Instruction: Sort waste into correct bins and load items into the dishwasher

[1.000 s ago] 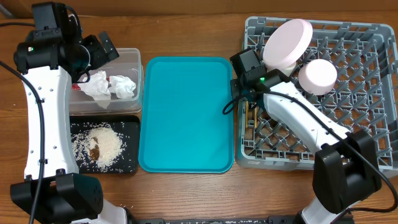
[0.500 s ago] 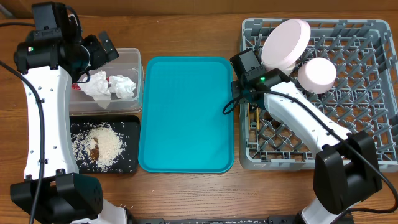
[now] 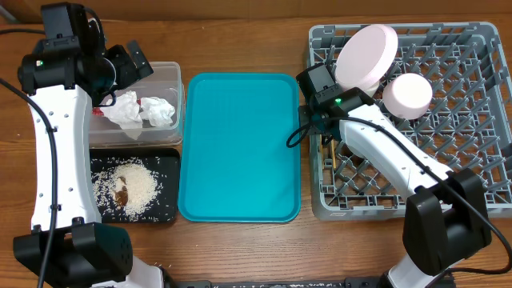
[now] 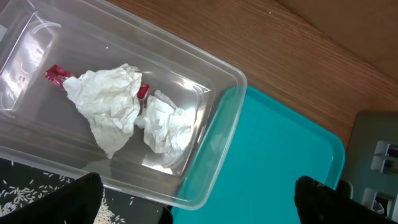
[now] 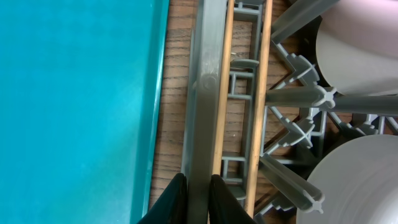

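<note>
Left arm (image 3: 48,144) is running up the left side, wrist bending right at the far end. Left gripper (image 3: 134,64) is hanging with jaws fully spread, and only its fingertips (image 4: 84,198) are showing, at the bottom corners of the wrist view. Right arm (image 3: 384,156) is reaching diagonally from near right to far left, with right gripper (image 5: 198,198) pointing down and its fingers pinching almost together on the dish rack (image 5: 202,81) wall.

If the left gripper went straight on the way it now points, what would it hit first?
Probably the tub, at its end beside the teal tray, perhaps the smaller napkin inside. The left gripper hangs above it with its fingers open. Depth is unclear here.
</note>
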Controlling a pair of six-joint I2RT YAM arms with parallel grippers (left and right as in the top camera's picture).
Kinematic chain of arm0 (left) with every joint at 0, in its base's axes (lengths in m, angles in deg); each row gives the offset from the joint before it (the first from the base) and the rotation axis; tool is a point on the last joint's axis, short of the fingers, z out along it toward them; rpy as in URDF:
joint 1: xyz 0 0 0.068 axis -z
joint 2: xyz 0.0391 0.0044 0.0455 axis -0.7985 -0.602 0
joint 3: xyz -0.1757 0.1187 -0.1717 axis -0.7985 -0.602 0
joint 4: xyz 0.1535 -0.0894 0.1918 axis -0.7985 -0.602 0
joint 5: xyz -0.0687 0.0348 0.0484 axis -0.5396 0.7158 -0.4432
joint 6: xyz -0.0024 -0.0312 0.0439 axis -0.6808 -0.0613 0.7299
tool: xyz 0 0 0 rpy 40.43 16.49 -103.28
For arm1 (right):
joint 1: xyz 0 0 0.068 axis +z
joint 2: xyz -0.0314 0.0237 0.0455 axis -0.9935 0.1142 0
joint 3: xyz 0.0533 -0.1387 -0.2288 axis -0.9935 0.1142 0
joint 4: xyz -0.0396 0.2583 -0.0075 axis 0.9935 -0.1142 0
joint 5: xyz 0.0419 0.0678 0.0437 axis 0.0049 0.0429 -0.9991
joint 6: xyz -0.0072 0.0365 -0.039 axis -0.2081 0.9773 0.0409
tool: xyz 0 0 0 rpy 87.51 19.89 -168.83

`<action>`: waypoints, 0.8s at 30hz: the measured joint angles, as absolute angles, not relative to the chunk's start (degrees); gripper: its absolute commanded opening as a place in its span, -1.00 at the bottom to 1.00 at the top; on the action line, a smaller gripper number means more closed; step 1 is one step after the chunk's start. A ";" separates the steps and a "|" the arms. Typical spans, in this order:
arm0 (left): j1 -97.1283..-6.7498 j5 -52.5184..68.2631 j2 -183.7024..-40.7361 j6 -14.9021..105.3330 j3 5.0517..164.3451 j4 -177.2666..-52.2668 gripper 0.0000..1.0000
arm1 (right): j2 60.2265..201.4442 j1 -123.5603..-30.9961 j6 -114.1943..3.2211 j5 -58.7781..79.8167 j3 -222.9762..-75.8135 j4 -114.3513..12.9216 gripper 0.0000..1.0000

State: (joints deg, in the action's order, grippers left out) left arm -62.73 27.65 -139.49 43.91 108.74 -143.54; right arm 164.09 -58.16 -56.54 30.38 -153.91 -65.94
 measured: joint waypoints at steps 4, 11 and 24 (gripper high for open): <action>-62.73 27.67 -139.49 43.91 108.74 -143.54 1.00 | 164.18 -58.21 -57.10 30.64 -153.76 -65.81 -0.31; -62.73 27.67 -139.49 43.91 108.74 -143.54 1.00 | 164.57 -58.30 -57.52 32.89 -157.14 -68.65 0.25; -62.73 27.65 -139.49 43.91 108.74 -143.54 1.00 | 164.44 -58.27 -57.43 33.59 -175.18 -72.39 1.00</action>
